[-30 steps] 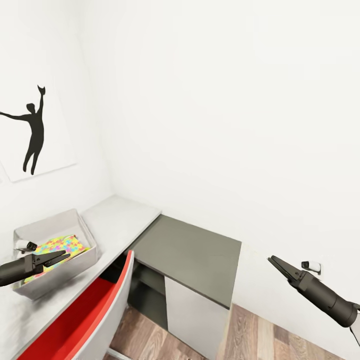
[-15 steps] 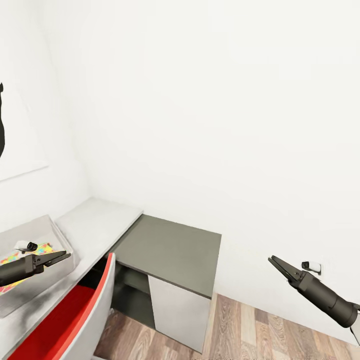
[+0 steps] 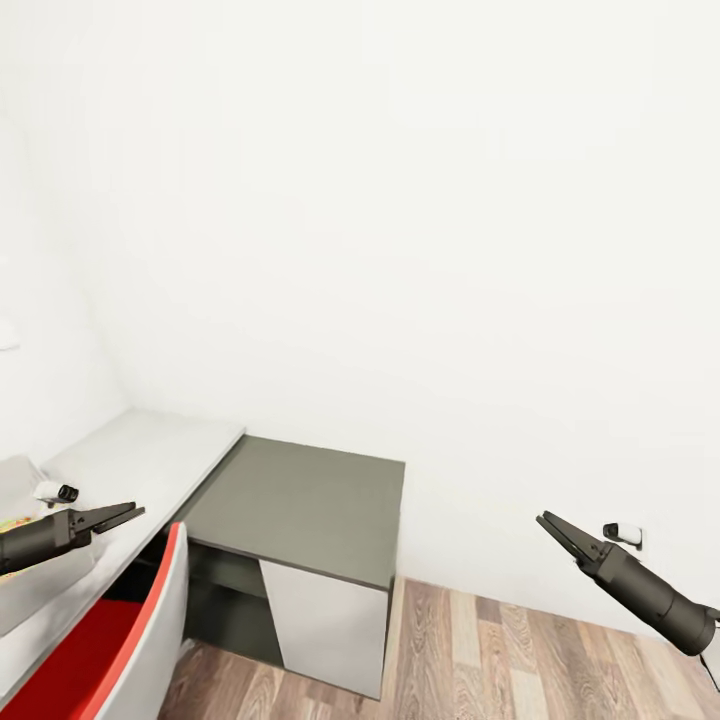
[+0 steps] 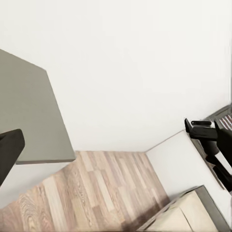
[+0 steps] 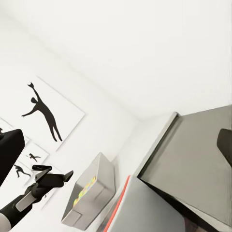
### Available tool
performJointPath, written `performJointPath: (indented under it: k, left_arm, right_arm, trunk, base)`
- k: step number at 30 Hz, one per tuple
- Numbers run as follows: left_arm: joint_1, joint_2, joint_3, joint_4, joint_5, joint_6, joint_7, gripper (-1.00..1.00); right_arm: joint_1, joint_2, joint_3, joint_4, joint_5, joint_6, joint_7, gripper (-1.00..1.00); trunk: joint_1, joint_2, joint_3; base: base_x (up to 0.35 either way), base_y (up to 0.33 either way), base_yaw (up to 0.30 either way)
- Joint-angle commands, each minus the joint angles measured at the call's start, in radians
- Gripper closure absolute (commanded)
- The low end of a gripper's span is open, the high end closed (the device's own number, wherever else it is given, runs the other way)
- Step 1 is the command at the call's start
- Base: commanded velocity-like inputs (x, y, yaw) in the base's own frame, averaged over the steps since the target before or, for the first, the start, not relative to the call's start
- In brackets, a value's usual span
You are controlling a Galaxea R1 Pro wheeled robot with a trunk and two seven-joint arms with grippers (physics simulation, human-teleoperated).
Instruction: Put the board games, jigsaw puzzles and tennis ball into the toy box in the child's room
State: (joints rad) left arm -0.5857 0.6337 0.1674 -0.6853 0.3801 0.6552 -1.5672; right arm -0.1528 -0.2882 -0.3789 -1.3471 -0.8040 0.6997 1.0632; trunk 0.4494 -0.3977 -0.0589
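Head view: the left arm enters low at the left edge and reaches forward, roughly level, over the table [image 3: 150,455]. The left gripper [image 3: 118,516] has its fingers wide open and holds nothing. The right arm rises from the lower right corner, angled up and inward, over the wood floor [image 3: 520,660]. The right gripper [image 3: 548,523] has its fingers wide open, with nothing between them. The two arms are well apart. The toy box [image 3: 30,585] shows only as a grey wall at the left edge, on the table under the left arm; a speck of colour sits inside its rim. A dark grey cabinet [image 3: 300,500] adjoins the table end, lower than it. A red-seated chair [image 3: 120,650] stands beside the table. Right wrist view: the toy box [image 5: 92,195] sits on the table below a dancer picture [image 5: 46,113], with a bright jigsaw puzzle [image 5: 83,189] lying inside it, and the left gripper [image 5: 66,175] hangs near the box.
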Motion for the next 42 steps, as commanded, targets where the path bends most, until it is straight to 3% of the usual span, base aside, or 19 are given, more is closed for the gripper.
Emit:
performJointPath:
  k: [1, 30, 42]
  left_arm:
    - [0.000, 0.000, 0.000, 0.000, 0.000, 0.011, -0.004, -1.00]
    - [0.000, -0.006, -0.002, -0.001, 0.000, 0.009, -0.004, -1.00]
    - [0.000, -0.014, -0.002, -0.003, 0.000, 0.009, -0.004, -1.00]
  right_arm:
    - [-0.001, 0.000, 0.000, 0.000, -0.005, 0.006, 0.000, -1.00]
    - [-0.001, 0.002, 0.000, 0.000, -0.005, 0.006, 0.001, -1.00]
    - [-0.001, 0.004, 0.002, -0.008, -0.004, 0.005, 0.001, -1.00]
  trunk:
    - [0.001, -0.002, -0.002]
    - [0.001, -0.002, 0.007]
    - [0.001, -0.002, 0.008]
  base:
    - [0.000, 0.000, -0.277]
    - [-0.048, 0.000, -0.279]
    - [-0.254, 0.000, -0.045]
